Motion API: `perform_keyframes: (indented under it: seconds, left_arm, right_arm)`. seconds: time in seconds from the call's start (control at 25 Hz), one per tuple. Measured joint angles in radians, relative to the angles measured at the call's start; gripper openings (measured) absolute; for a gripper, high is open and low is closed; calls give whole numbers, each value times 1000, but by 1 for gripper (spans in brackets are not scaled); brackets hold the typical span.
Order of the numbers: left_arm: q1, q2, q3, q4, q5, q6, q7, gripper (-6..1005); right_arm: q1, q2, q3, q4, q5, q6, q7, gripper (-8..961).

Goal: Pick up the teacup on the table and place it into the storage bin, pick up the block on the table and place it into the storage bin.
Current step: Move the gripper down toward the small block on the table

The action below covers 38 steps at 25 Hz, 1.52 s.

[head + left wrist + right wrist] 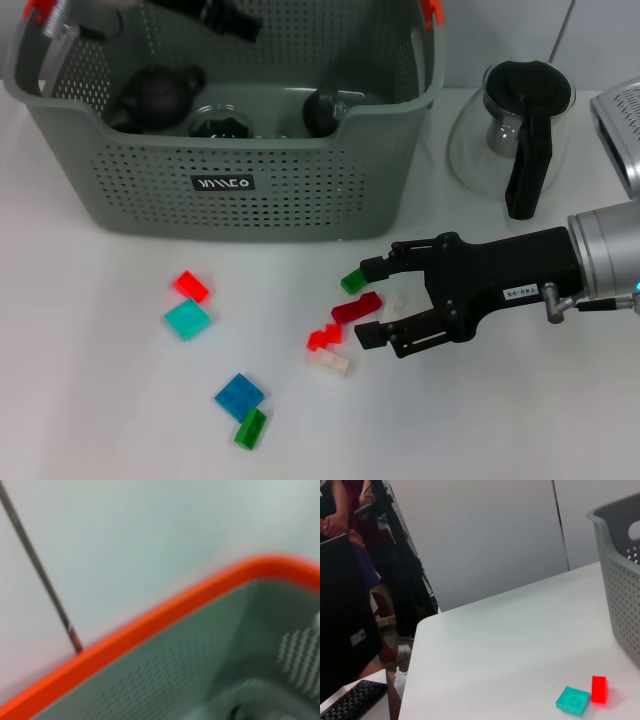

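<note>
White table (100, 400): storage bin (250, 215), blocks (187, 320)

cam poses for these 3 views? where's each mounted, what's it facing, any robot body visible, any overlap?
Head: on the robot's head, looking down at the table, storage bin and scattered blocks; right gripper open above a dark red block, left arm over the bin.
Left wrist: above the bin, facing its orange rim; no robot body visible.
Right wrist: low over the table, facing a teal block and red block; no fingers visible.
Shared: all three show the bin; head and right wrist share the teal and red blocks.
</note>
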Motion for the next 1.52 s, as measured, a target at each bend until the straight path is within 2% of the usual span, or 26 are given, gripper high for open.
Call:
perform_keyframes:
  seconds: [0.12, 0.28, 0.36, 0.48, 0.6, 0.92, 1.16, 1.32, 1.52]
  left_arm:
    - [55, -4, -37, -169, -134, 143, 14, 861]
    - [168, -2, -133, -358, -411, 300, 33, 860]
    - [219, -3, -205, -385, -562, 358, 71, 860]
    - [297, -7, -300, -359, -822, 458, 161, 860]
    - [364, -7, -336, -298, -969, 536, 246, 860]
    - [483, -13, -357, -155, -1062, 762, 447, 859]
    - [595, -10, -305, -26, -1058, 796, 720, 859]
    - [636, 12, -242, 83, -1028, 799, 889, 859]
    - [626, 54, -240, 220, -951, 796, 1006, 860]
  right_arm:
    - [0, -5, 1, -1, 2, -3, -3, 911]
    - [0, -15, 10, -1, 3, -10, -11, 911]
    - [0, -21, 27, -1, 3, -20, -17, 911]
    - [0, -31, 44, -1, 3, -35, -19, 911]
    - [0, -40, 53, -1, 3, -48, -19, 911]
    - [-1, -69, 47, 1, -10, -55, 8, 912]
    - [2, -91, 44, -22, -54, -66, 93, 912]
    - [18, -88, 41, -89, -122, -89, 188, 912]
    - [59, -72, 21, -168, -213, -120, 300, 912]
